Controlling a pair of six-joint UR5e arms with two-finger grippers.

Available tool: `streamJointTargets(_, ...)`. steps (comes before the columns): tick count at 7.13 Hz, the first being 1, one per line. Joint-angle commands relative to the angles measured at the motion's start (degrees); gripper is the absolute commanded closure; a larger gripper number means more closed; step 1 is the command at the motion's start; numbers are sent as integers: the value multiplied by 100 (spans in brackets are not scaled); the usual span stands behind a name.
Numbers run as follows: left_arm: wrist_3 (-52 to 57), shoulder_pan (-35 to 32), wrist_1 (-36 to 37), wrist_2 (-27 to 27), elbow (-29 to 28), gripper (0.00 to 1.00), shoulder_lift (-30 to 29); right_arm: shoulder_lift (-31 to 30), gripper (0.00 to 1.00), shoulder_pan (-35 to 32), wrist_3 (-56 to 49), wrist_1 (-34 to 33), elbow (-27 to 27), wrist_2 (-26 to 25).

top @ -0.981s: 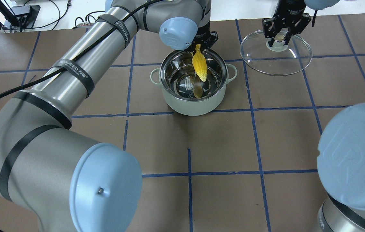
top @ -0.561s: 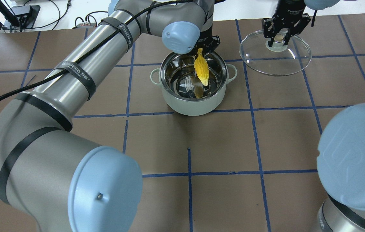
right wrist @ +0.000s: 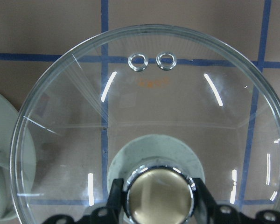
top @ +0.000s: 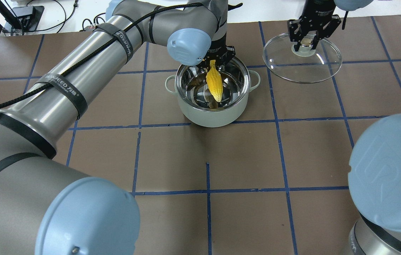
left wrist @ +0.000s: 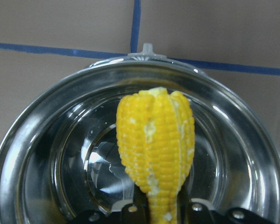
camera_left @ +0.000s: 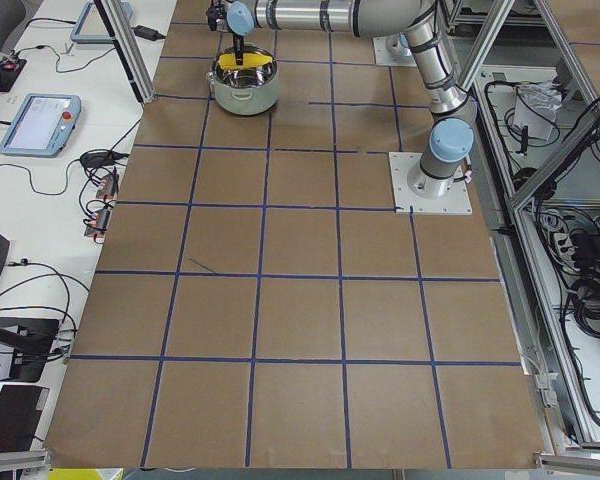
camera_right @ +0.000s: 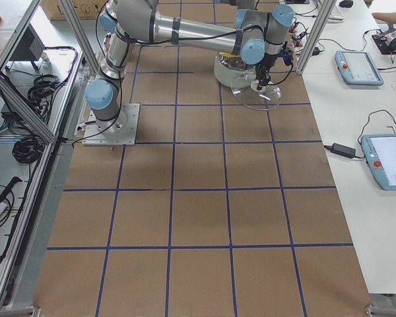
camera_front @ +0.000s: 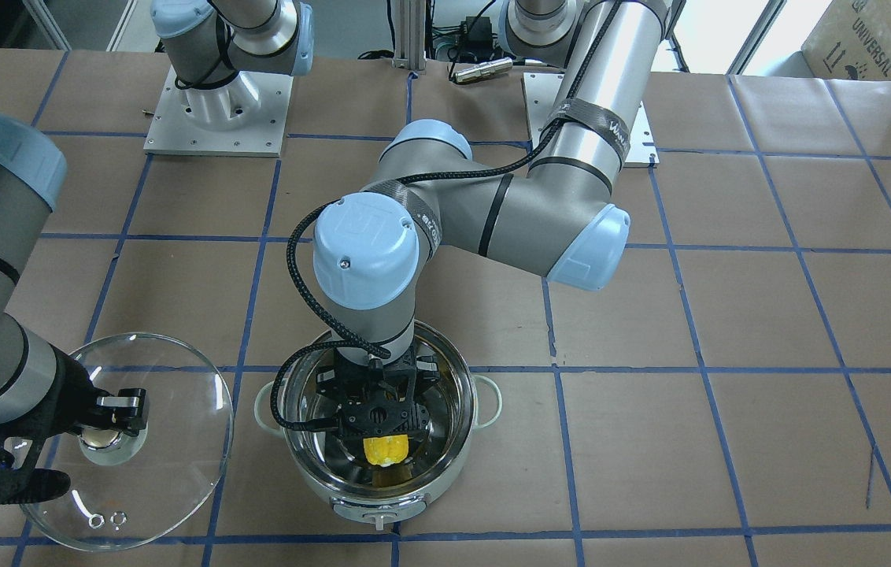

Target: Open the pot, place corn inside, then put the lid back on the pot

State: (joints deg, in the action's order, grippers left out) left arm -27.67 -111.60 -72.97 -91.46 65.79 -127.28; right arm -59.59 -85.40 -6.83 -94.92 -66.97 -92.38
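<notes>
Standing uncovered, the round polished-steel pot [top: 214,117] contains the kernelled yellow corn [top: 214,83], slanting down into its bowl, with the left gripper [top: 215,61] jaws clamped on its upper end. Beyond, beside the pot, the right gripper [top: 306,41] jaws pinch the domed clear-glass lid [top: 303,69] by its beige knob [right wrist: 159,196].

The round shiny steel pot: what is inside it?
The yellow ear of corn, held by the left gripper, hangs into the pot. Bare steel bottom shows around it; what lies beneath it is covered.
</notes>
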Motion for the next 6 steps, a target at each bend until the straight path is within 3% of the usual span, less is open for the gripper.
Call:
streamJointTargets(1, 7, 68, 142, -29, 14, 22, -42, 0, 92, -3, 6, 9, 0, 1)
streamJointTargets(2, -2, 69, 630, -38, 65, 0, -69, 0, 92, -3, 15, 9, 0, 1)
streamJointTargets(6, 85, 243, 644, -30, 109, 0, 35, -9, 92, -20, 32, 17, 9, 1)
